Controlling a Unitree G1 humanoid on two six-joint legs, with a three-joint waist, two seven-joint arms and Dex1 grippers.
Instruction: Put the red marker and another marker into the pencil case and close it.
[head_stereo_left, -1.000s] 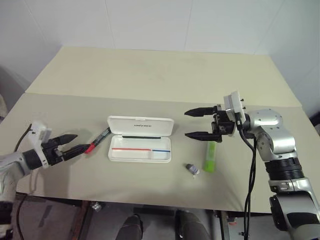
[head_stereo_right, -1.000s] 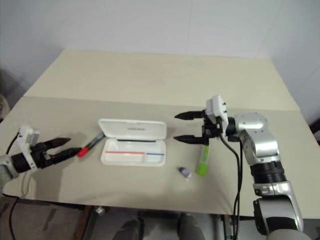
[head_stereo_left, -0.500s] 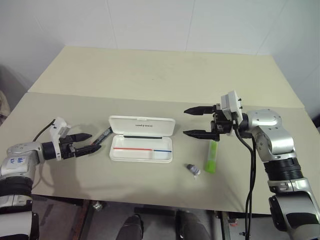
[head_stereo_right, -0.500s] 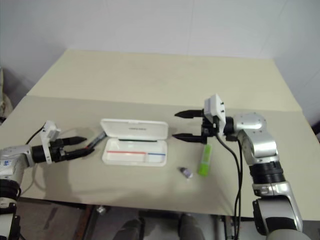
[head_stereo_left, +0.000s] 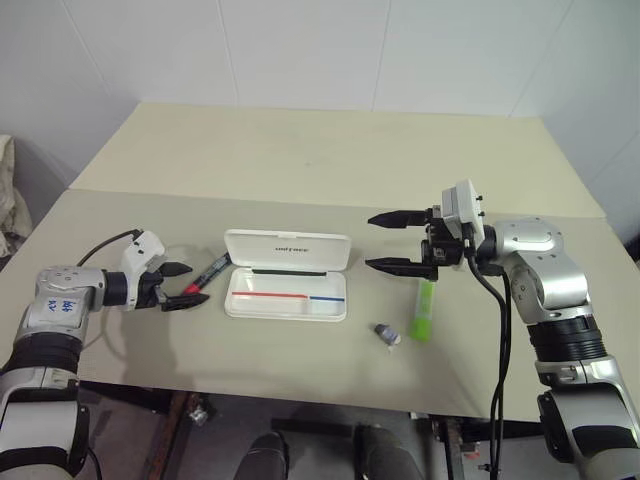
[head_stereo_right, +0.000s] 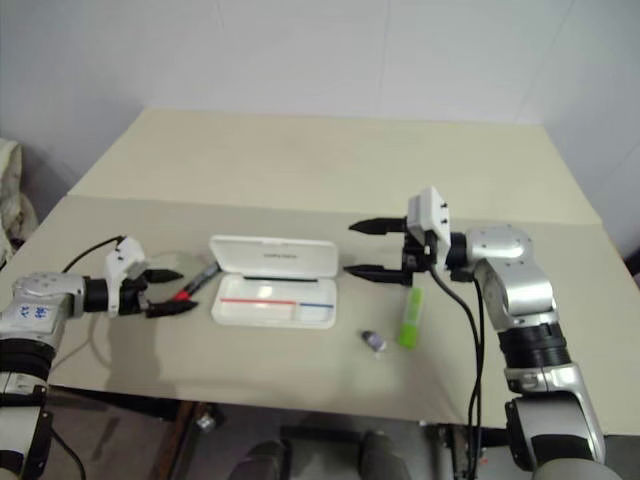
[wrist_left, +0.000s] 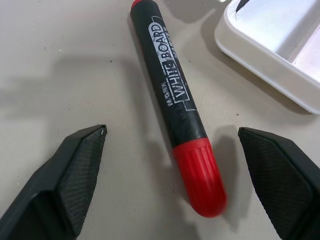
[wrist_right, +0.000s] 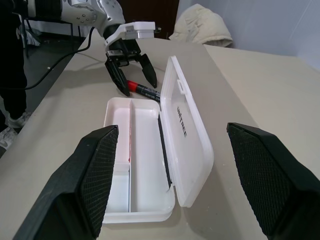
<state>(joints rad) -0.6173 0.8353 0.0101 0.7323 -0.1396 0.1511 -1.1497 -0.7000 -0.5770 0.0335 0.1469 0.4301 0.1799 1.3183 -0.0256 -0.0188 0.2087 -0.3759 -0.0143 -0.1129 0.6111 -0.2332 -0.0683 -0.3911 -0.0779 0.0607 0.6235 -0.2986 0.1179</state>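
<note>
The red marker (wrist_left: 177, 100), black-barrelled with a red cap, lies flat on the table just left of the pencil case (head_stereo_left: 287, 292). My left gripper (head_stereo_left: 195, 284) is open, low over the table, with one finger on each side of the marker's red cap end and touching neither side. The white case is open, lid (head_stereo_left: 288, 250) tipped back, tray empty. The lime-green marker (head_stereo_left: 423, 310) lies right of the case. My right gripper (head_stereo_left: 370, 242) hangs open above the table between case and green marker, pointing left and holding nothing.
A small grey-purple lump (head_stereo_left: 386, 337) lies near the table's front edge, between the case and the green marker. The beige table (head_stereo_left: 300, 150) stretches far back. A pale bundle (head_stereo_left: 10, 205) sits off the table's left side.
My left gripper has moved in toward the case and sunk lower, and its open fingers now straddle the marker's red cap. The right arm has kept still.
</note>
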